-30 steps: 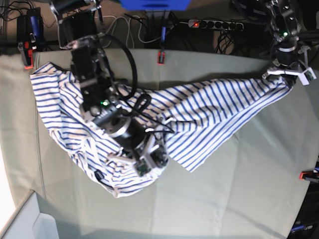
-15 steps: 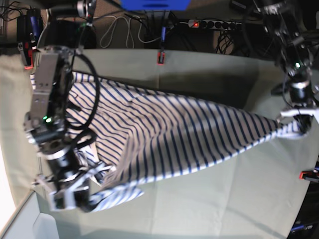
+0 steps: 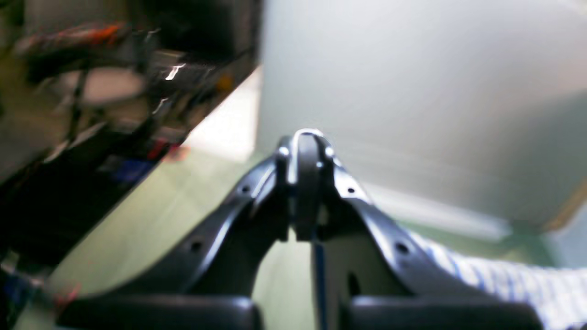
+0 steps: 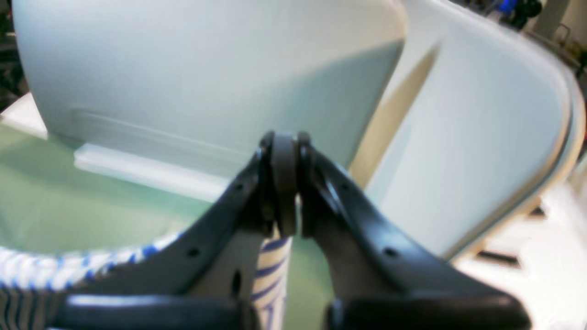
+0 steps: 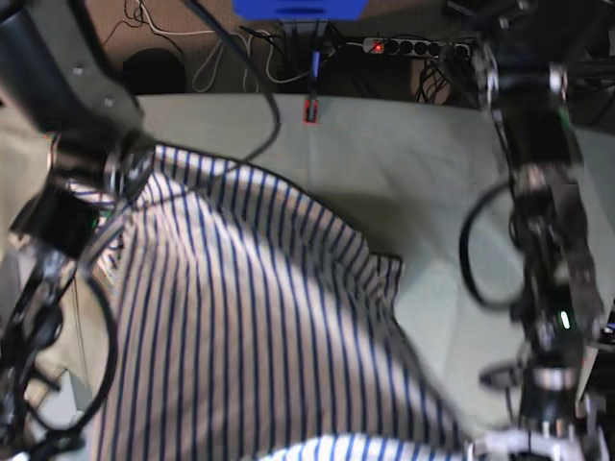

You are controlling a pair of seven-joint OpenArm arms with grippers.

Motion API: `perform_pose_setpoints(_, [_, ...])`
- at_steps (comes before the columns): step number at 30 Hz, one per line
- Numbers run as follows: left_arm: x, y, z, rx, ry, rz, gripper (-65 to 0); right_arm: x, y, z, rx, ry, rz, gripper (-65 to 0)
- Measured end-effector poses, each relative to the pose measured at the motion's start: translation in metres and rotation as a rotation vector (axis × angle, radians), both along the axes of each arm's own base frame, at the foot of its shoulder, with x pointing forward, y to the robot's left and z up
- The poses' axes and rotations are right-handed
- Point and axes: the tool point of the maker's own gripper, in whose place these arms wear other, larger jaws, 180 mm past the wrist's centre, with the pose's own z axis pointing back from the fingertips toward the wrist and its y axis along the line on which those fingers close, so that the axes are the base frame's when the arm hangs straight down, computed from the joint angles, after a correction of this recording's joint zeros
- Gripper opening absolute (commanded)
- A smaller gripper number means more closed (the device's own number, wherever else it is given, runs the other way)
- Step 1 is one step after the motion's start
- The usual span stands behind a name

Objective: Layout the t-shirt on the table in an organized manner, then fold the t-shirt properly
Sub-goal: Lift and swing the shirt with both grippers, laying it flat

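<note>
Stretching the t-shirt w/ both arms, layout step.
Right gripper and left gripper each clamped on striped hem; shirt hangs spread above the table, center-left of frame, prob. to flatten it.

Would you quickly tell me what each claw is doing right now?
Left claw: shut on the t-shirt, striped fabric trailing beside it.
Right claw: shut on the t-shirt, striped cloth pinched between its tips.

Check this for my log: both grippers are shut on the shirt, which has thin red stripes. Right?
Not quite: the stripes on the shirt are blue, as the base view shows. The left gripper and right gripper are indeed shut on it.
</note>
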Motion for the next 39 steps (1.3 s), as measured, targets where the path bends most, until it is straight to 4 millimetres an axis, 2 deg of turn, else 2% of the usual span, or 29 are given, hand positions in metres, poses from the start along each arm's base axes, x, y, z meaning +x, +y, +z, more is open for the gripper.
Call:
perform_pose_setpoints(4, [0.023,0.000,0.073,0.000,-0.082,-0.008,-65.0,0.014,-0.006,0.057,0.004,-0.089,-0.003,-65.0])
perform_pose_setpoints(6, [0.031,-0.008,0.117,0.016,-0.138,-0.027,-65.0,0.019,-0.013,0.091,-0.012,-0.135,-0.025,-65.0])
perform_pose_setpoints(9, [0.030,-0.017,0.178,0.022,-0.235,-0.057,-65.0,0.016,-0.021,0.137,-0.030,-0.209,-0.060,-65.0])
perform_pose_setpoints(12, [0.020,-0.015,0.232,0.026,-0.328,-0.048,-64.9,0.007,-0.029,0.182,-0.041,-0.292,-0.078,-65.0])
perform_pose_setpoints(15, [0.013,-0.014,0.262,0.032,-0.366,-0.046,-64.9,-0.003,-0.040,0.212,-0.059,-0.347,-0.106,-65.0])
perform_pose_setpoints(18, [0.008,-0.013,0.267,0.041,-0.374,-0.054,-64.9,-0.011,-0.044,0.218,-0.074,-0.367,-0.115,-65.0])
perform_pose_setpoints(20, [0.009,-0.002,0.251,0.068,-0.343,-0.031,-64.9,-0.016,-0.045,0.201,-0.105,-0.351,-0.126,-65.0])
perform_pose_setpoints(21, [0.009,0.004,0.231,0.076,-0.308,-0.013,-64.9,-0.017,-0.046,0.182,-0.132,-0.307,-0.136,-65.0])
perform_pose_setpoints(23, [0.009,0.013,0.183,0.103,-0.219,0.008,-64.9,-0.021,-0.046,0.142,-0.155,-0.227,-0.147,-65.0])
perform_pose_setpoints(26, [0.003,0.014,0.106,0.140,-0.058,0.000,-64.9,-0.030,-0.036,0.073,-0.185,-0.111,-0.135,-65.0])
perform_pose_setpoints(29, [-0.018,0.012,0.043,0.136,0.036,-0.012,-64.9,-0.048,-0.021,0.003,-0.155,-0.012,-0.074,-65.0])
perform_pose_setpoints(31, [-0.034,0.021,-0.015,0.116,0.167,0.012,-64.9,-0.066,-0.022,-0.051,-0.119,0.092,-0.065,-65.0])
perform_pose_setpoints(34, [-0.063,0.030,-0.087,0.059,0.320,0.039,-64.9,-0.094,-0.019,-0.116,-0.040,0.190,-0.025,-65.0])
perform_pose_setpoints(37, [-0.099,0.040,-0.131,0.020,0.376,0.077,-64.9,-0.132,0.004,-0.179,0.048,0.287,0.055,-65.0])
perform_pose_setpoints(39, [-0.125,0.053,-0.159,0.009,0.430,0.126,-64.9,-0.157,0.012,-0.205,0.095,0.323,0.084,-65.0])
